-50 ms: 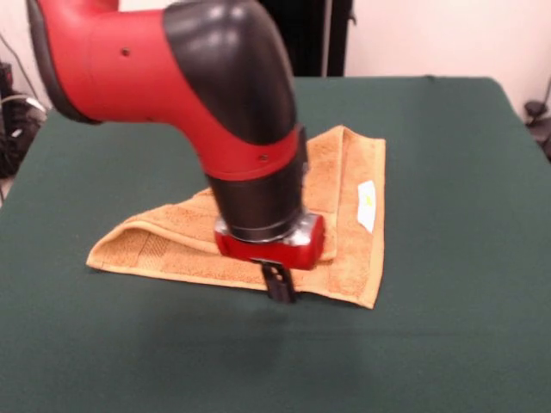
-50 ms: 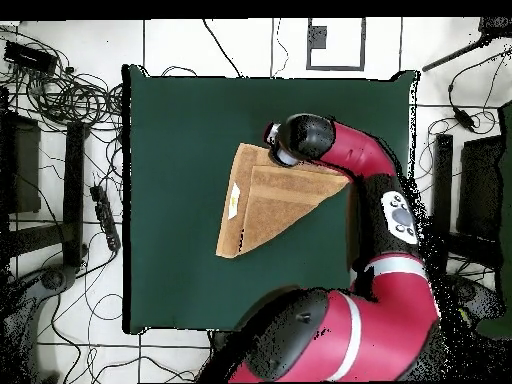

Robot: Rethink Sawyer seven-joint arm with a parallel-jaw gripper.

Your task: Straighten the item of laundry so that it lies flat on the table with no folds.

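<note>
My gripper [image 1: 281, 284] hangs at the near edge of the towel [image 1: 344, 249], low over the table [image 1: 448, 344]; I cannot tell how my jaws stand. The towel is folded into a triangle, a doubled layer running away behind and to both sides of me. I should catch only the top layer farther back, lift little, and draw it off the fold. Beyond my jaws sits the label [image 1: 367, 205].

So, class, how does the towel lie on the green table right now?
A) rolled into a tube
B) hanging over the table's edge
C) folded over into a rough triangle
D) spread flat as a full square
C: the towel forms a rough triangle with doubled layers, wholly on the table.
</note>
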